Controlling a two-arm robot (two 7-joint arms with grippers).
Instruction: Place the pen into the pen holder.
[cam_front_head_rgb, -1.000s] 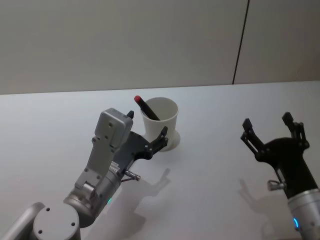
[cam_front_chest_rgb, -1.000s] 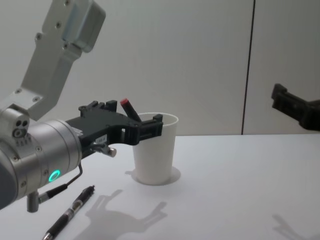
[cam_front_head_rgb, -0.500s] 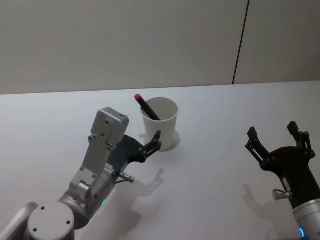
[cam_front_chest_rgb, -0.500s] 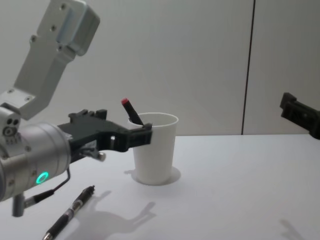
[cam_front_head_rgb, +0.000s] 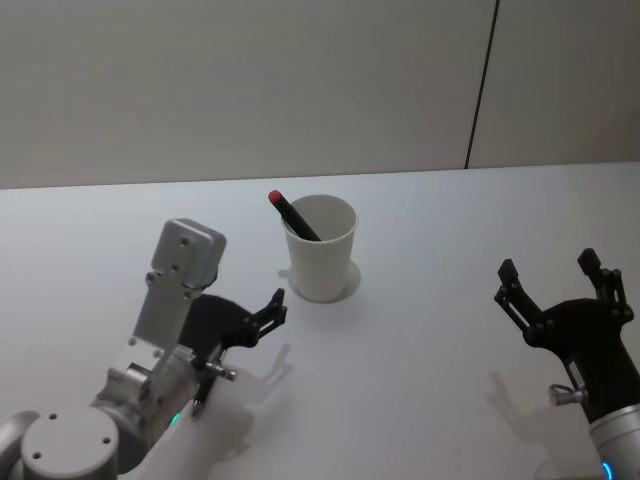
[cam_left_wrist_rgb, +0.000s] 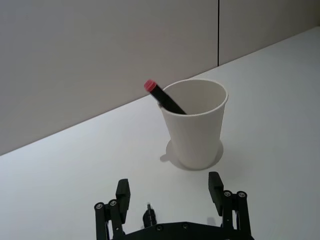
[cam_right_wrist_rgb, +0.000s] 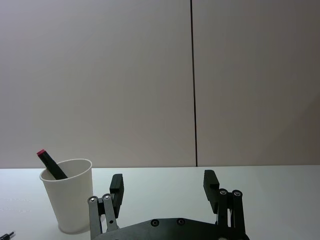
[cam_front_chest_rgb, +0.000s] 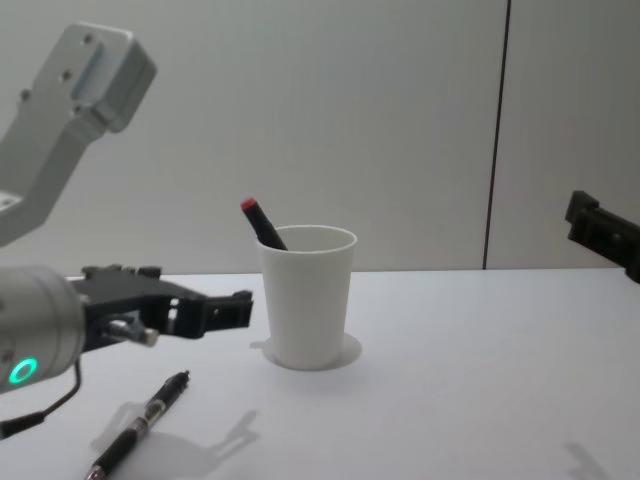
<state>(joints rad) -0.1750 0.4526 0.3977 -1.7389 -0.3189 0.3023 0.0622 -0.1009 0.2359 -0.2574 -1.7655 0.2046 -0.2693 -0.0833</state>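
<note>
The pen holder, a white paper cup, stands upright at the table's middle. A black pen with a red cap leans inside it, cap sticking out over the rim toward the left. The holder and this pen show from the side in the chest view. A second black pen lies flat on the table at the near left. My left gripper hovers open and empty, short of the holder, apart from it. My right gripper hangs open and empty far to the right.
The white table runs back to a plain grey wall with a dark vertical seam. From the right wrist view the holder sits far to one side of the open right gripper.
My left gripper has drawn back from the holder's rim toward me and lower, still open. The right gripper has sunk and pulled back a little. The red-capped pen stays in the holder.
</note>
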